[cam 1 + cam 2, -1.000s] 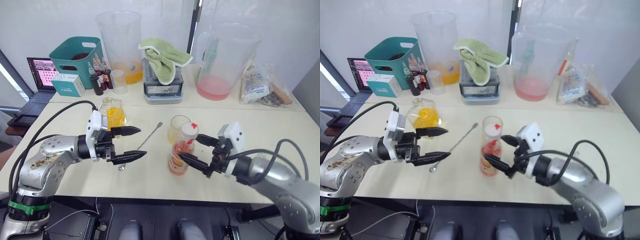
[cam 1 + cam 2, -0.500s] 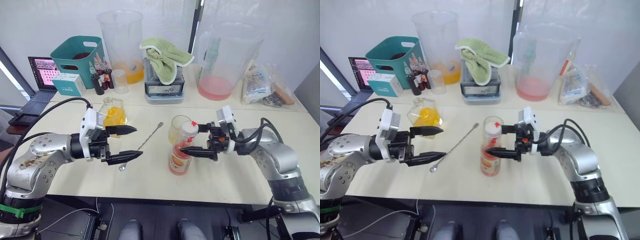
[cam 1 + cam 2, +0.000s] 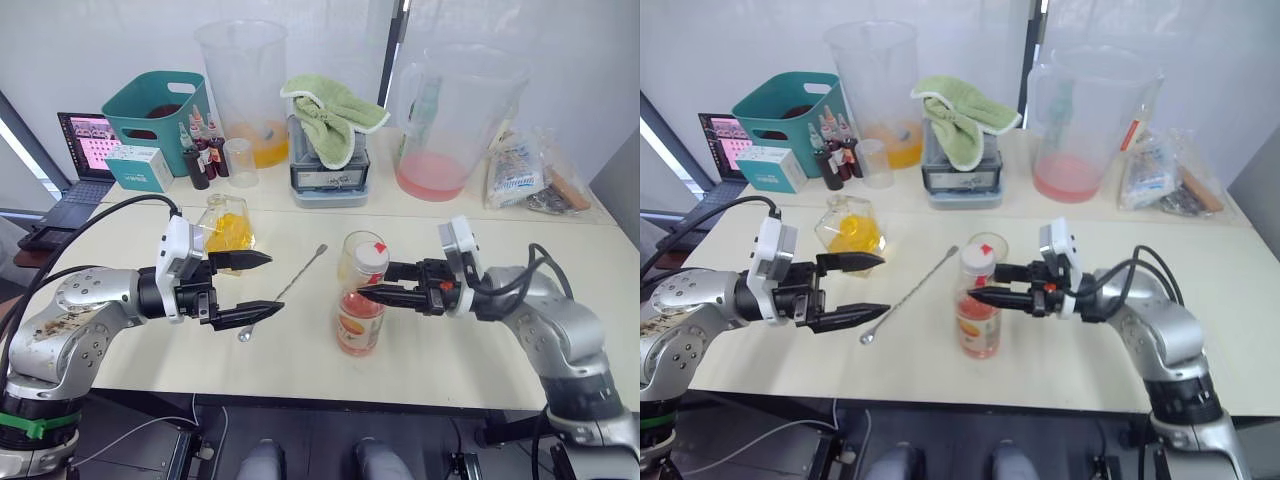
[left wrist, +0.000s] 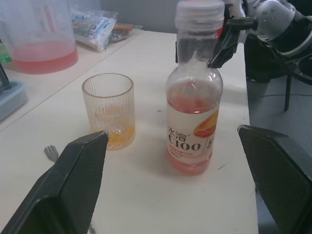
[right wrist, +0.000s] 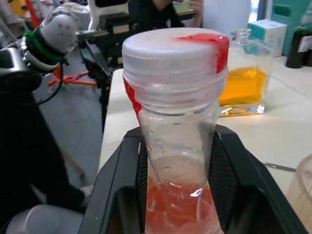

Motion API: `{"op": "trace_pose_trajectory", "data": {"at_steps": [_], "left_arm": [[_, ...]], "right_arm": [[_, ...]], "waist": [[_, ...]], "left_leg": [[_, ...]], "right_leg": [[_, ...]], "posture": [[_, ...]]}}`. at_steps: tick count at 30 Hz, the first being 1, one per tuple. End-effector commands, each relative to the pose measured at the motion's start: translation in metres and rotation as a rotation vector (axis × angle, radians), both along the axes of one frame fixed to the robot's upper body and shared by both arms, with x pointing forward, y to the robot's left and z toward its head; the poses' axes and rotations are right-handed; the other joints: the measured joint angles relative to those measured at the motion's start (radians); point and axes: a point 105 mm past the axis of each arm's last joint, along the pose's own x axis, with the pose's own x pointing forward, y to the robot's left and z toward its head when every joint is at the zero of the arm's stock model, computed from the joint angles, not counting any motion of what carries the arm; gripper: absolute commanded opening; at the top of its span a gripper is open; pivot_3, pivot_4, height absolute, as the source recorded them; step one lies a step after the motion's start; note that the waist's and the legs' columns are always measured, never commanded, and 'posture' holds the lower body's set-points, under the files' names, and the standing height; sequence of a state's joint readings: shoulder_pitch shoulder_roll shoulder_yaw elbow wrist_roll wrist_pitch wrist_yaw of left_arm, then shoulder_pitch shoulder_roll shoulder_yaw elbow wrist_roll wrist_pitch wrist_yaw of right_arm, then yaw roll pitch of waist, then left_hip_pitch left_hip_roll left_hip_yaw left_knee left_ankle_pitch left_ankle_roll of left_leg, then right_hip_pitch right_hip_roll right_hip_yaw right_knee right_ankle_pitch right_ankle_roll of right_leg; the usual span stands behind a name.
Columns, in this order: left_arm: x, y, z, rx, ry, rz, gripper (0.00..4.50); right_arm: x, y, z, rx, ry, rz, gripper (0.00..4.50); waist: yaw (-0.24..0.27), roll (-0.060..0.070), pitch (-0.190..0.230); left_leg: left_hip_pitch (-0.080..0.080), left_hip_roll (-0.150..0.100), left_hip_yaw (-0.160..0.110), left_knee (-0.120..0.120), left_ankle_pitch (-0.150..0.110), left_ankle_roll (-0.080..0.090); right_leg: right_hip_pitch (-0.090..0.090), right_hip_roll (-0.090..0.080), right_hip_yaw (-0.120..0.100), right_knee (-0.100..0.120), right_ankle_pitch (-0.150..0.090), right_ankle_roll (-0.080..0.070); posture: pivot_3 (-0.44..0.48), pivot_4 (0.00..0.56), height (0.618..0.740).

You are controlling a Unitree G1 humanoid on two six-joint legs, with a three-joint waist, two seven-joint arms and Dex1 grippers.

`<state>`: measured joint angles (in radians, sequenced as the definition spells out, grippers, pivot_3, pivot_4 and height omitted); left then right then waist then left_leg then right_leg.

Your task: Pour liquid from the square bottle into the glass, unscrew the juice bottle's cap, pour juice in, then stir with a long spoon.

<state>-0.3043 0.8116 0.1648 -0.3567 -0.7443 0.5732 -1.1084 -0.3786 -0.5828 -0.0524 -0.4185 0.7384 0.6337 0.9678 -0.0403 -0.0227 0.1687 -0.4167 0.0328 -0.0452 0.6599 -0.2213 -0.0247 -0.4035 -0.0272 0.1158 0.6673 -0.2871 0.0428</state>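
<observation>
1. The right gripper [image 3: 378,283] is reaching in at the neck of the juice bottle [image 3: 360,305], its jaws closed with one finger either side of the neck just under the cap [image 5: 175,48]; in the right wrist view the fingers are pressing on each side, so the jaws are gripping the bottle.
2. The left gripper [image 3: 258,286] is hovering released, jaws wide and grasping nothing, aimed toward the bottle from the far side of the long spoon [image 3: 285,290].
3. The step in hand is judged to be the cap unscrewing: the glass [image 4: 108,110] is already holding a little orange liquid, and the cap is still sitting on.
4. The next move is calling for one gripper pinning the bottle body while the other is twisting the cap.
5. The square bottle [image 3: 226,228] is standing just beyond the left jaws, upright.
6. The glass is standing just behind the bottle, close enough that a swinging finger is risking a knock.
7. The worktop [image 3: 450,350] is offering open room in front of both jaws; its near edge is lying fairly close to the bottle.
</observation>
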Motion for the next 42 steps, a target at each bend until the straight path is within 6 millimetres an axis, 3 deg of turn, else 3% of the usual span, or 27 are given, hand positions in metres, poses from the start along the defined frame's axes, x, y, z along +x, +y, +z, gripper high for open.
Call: {"op": "trace_pose_trajectory", "data": {"at_steps": [1, 4, 7, 9, 16, 19, 20, 23, 25, 27, 33, 42], "left_arm": [[-0.002, -0.003, 0.003, -0.005, -0.035, -0.02, 4.5], [0.001, -0.004, 0.001, -0.016, -0.031, -0.028, 4.5], [0.003, -0.005, -0.001, -0.021, -0.026, -0.04, 4.5], [0.006, -0.008, -0.002, -0.025, -0.022, -0.055, 4.5], [0.012, -0.013, -0.001, -0.02, -0.022, -0.092, 4.5], [0.014, -0.012, -0.001, -0.018, -0.023, -0.094, 4.5], [0.014, -0.012, -0.001, -0.019, -0.023, -0.095, 4.5], [0.014, -0.013, -0.001, -0.021, -0.025, -0.095, 4.5], [0.015, -0.013, 0.0, -0.026, -0.027, -0.089, 4.5], [0.015, -0.014, -0.001, -0.028, -0.029, -0.088, 4.5], [0.013, -0.015, -0.001, -0.032, -0.036, -0.081, 4.5], [0.008, -0.01, 0.004, -0.019, -0.052, -0.049, 4.5]], "right_arm": [[-0.011, 0.008, 0.026, 0.088, -0.096, -0.224, 1.18], [-0.015, 0.017, 0.021, 0.084, -0.124, -0.553, 1.15], [-0.02, 0.019, 0.016, 0.088, -0.117, -0.717, 1.13], [-0.02, 0.016, 0.003, 0.102, -0.052, -0.827, 1.12], [-0.026, 0.022, -0.024, 0.072, 0.058, -0.869, 1.12], [-0.027, 0.024, -0.026, 0.088, 0.087, -0.856, 1.12], [-0.027, 0.023, -0.025, 0.097, 0.084, -0.847, 2.19], [-0.021, 0.006, -0.018, 0.111, 0.051, -0.85, 3.17], [-0.019, -0.004, -0.013, 0.093, 0.019, -0.798, 3.97], [-0.02, -0.009, -0.011, 0.066, 0.017, -0.683, 4.48], [-0.015, -0.016, -0.009, -0.033, 0.087, -0.242, 4.48], [0.021, -0.018, -0.01, -0.104, 0.086, 0.015, 4.48]], "waist": [[-0.001, 0.0, 0.0], [-0.003, 0.0, 0.0], [-0.003, 0.0, 0.0], [-0.001, 0.0, 0.0], [-0.004, -0.001, -0.001], [-0.005, -0.001, -0.001], [-0.005, -0.002, -0.002], [-0.005, -0.002, -0.002], [-0.003, -0.002, -0.002], [-0.001, -0.002, -0.002], [-0.006, -0.002, -0.002], [-0.002, -0.002, -0.001]], "left_leg": [[0.0, 0.0, 0.0, 0.0, 0.0, 0.0], [0.0, 0.0, -0.001, 0.0, 0.0, 0.0], [0.0, -0.001, -0.001, 0.0, 0.001, -0.001], [0.0, -0.001, 0.0, 0.0, 0.001, -0.002], [0.0, 0.0, -0.001, 0.0, 0.001, -0.002], [0.001, 0.0, -0.001, 0.0, 0.001, -0.002], [0.001, 0.0, -0.001, 0.0, 0.001, -0.002], [0.001, 0.001, -0.001, 0.0, 0.001, -0.002], [0.001, 0.0, -0.001, 0.0, 0.001, -0.002], [0.001, 0.0, -0.001, 0.0, 0.001, -0.002], [0.001, 0.0, 0.0, 0.0, 0.001, -0.001], [0.001, 0.001, 0.0, 0.0, 0.001, -0.001]], "right_leg": [[0.0, 0.0, 0.0, 0.0, 0.0, 0.0], [-0.001, 0.0, 0.0, 0.001, 0.0, 0.0], [-0.002, 0.0, 0.0, 0.003, 0.0, 0.0], [-0.002, 0.0, 0.0, 0.003, 0.0, 0.0], [0.0, 0.001, -0.001, -0.001, -0.001, 0.0], [0.001, 0.001, -0.001, -0.001, -0.001, -0.001], [0.001, 0.001, -0.001, -0.001, -0.001, -0.001], [0.001, 0.001, -0.001, -0.002, -0.001, -0.001], [0.001, 0.001, -0.001, -0.002, -0.001, -0.001], [0.002, 0.001, -0.001, -0.002, -0.001, -0.001], [0.002, 0.001, -0.001, -0.003, -0.001, -0.001], [0.002, 0.002, 0.0, -0.003, -0.001, -0.001]], "posture": [[0.0, 0.15, 0.74], [0.0, 0.15, 0.74], [0.0, 0.15, 0.74], [0.0, 0.15, 0.74], [0.0, 0.15, 0.74], [0.0, 0.15, 0.74], [0.0, 0.15, 0.74], [0.0, 0.15, 0.74], [0.0, 0.15, 0.74], [0.0, 0.15, 0.74], [0.0, 0.15, 0.74], [0.0, 0.15, 0.74]]}}
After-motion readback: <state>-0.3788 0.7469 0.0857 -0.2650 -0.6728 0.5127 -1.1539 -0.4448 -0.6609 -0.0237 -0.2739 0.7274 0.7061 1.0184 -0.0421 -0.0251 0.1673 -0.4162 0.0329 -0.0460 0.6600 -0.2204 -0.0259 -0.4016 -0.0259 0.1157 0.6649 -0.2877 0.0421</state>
